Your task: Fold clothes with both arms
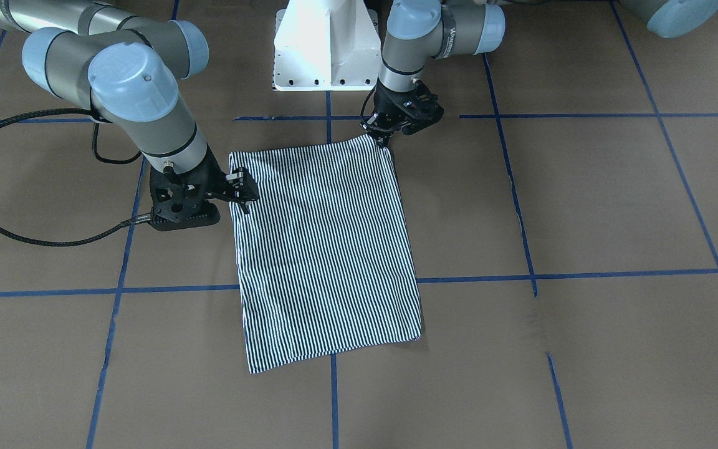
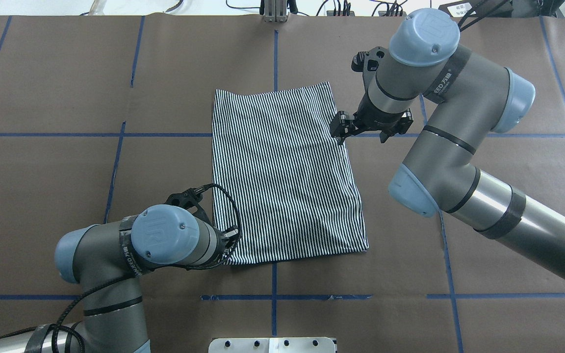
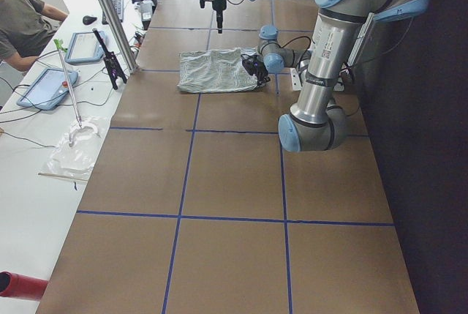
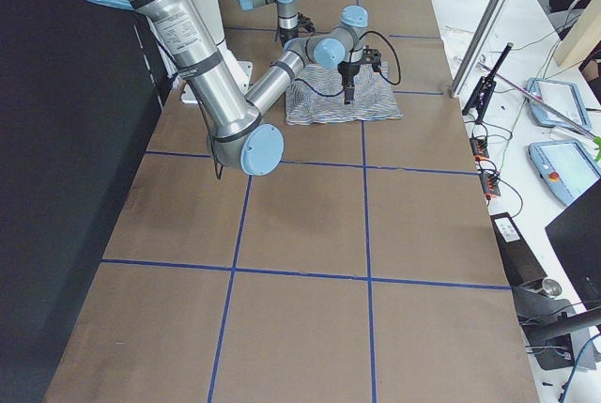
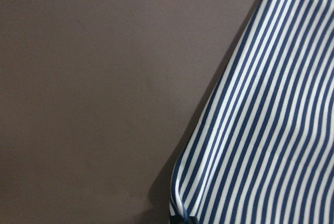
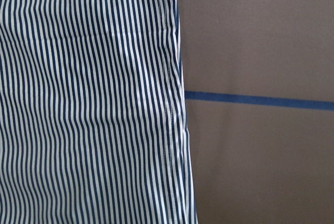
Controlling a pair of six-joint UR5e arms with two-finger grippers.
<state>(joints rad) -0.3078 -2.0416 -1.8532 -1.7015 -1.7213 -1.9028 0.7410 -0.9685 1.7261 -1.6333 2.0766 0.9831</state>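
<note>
Striped navy-and-white cloth fills the right side of the left wrist view: this is the shirt (image 5: 261, 104). It is folded to a plain rectangle and lies flat on the brown table (image 1: 583, 199), just in front of the white pedestal (image 1: 325, 50), over a crossing of blue tape lines (image 6: 261, 100). Only striped fabric faces up; what is folded beneath is hidden. The left gripper (image 1: 381, 134) stands at the shirt's corner nearest the pedestal. In the overhead view the left arm (image 2: 165, 240) covers both that corner and the gripper. Its wrist camera shows the corner running down to a dark tip cut off by the bottom edge, with shadow under the hem. Those jaws are clamped on the cloth. The right gripper (image 1: 244, 190) hangs above the other long edge, apart from the cloth. The right wrist view shows that hem lying flat and no fingers, but the gripper's jaws are open. The side views show the shirt too small for detail.
</note>
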